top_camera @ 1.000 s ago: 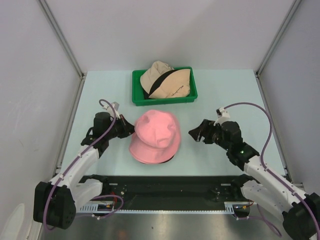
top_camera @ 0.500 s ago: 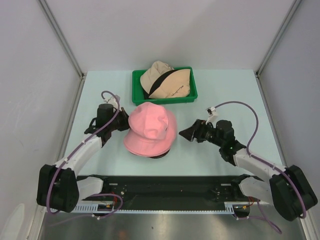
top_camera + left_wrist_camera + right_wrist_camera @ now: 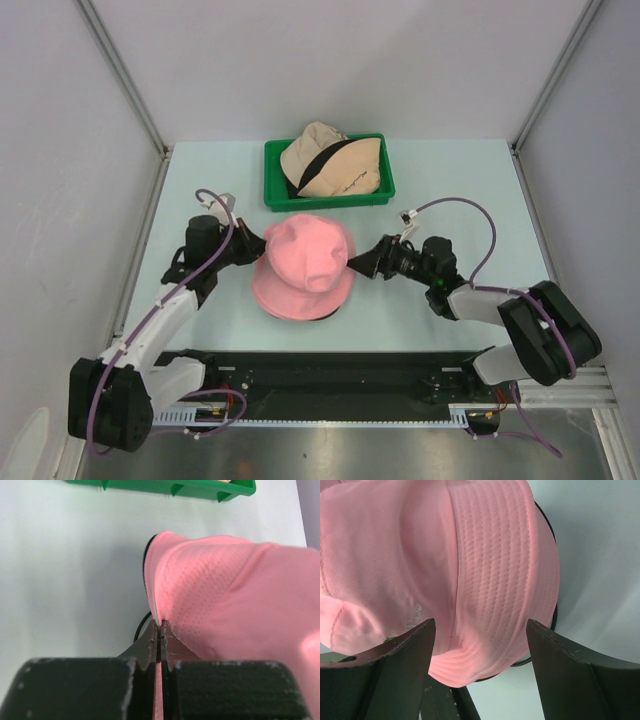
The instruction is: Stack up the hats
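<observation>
A pink hat [image 3: 305,265] sits draped over a black wire stand [image 3: 331,316] in the middle of the table. My left gripper [image 3: 258,257] is shut on its left brim; in the left wrist view the pink fabric [image 3: 235,595] is pinched between the closed fingertips [image 3: 160,627]. My right gripper [image 3: 358,264] is open at the hat's right side. In the right wrist view the stitched brim [image 3: 485,645] lies between the spread fingers [image 3: 420,640], which are not closed on it. A beige hat [image 3: 345,172] with a black band lies in the tray.
The green tray [image 3: 328,202] stands at the back centre, just behind the pink hat; its front rim [image 3: 165,486] shows in the left wrist view. The stand's black ring [image 3: 551,615] pokes out under the brim. White walls enclose the table on three sides.
The right gripper has reached left, up to the pink hat's right brim. The left gripper kept its hold, and the hat rose and shifted slightly back on the stand.
</observation>
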Available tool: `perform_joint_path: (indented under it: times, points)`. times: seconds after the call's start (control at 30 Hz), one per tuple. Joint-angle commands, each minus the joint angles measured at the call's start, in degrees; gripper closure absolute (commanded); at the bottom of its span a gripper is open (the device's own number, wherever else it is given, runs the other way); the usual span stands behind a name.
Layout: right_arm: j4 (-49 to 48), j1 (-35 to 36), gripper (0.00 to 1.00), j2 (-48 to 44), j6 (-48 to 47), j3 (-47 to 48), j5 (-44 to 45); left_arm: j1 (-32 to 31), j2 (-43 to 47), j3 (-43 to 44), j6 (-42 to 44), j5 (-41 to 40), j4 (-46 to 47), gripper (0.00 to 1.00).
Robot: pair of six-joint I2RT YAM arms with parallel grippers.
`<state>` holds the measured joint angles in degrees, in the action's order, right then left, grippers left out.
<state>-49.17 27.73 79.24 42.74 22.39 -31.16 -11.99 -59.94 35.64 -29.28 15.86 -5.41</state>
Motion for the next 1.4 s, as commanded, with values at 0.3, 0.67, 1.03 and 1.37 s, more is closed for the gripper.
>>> perform_joint_path:
  times: [0.3, 0.67, 1.03, 1.37]
  points:
    - [-18.24, 1.63, 0.24, 12.25, 1.73, 2.83, -3.29, -0.23, 1.33, -1.54, 1.86, 3.39, 11.73, 1.00]
    - [-22.56, 4.08, 0.87, 13.05, 4.02, 0.55, -1.99, -1.28, -6.15, 6.81, 0.98, 2.43, 9.04, 0.78]
    - [-15.70, 9.10, 1.00, 10.06, 3.14, -0.07, 4.69, -1.02, 8.07, 10.07, 0.54, -19.53, -13.56, 0.00]
    - [-7.79, 10.24, 1.00, 6.45, 0.33, 1.07, 7.95, -0.49, 22.65, 3.14, -4.36, -18.07, -25.44, 0.00]
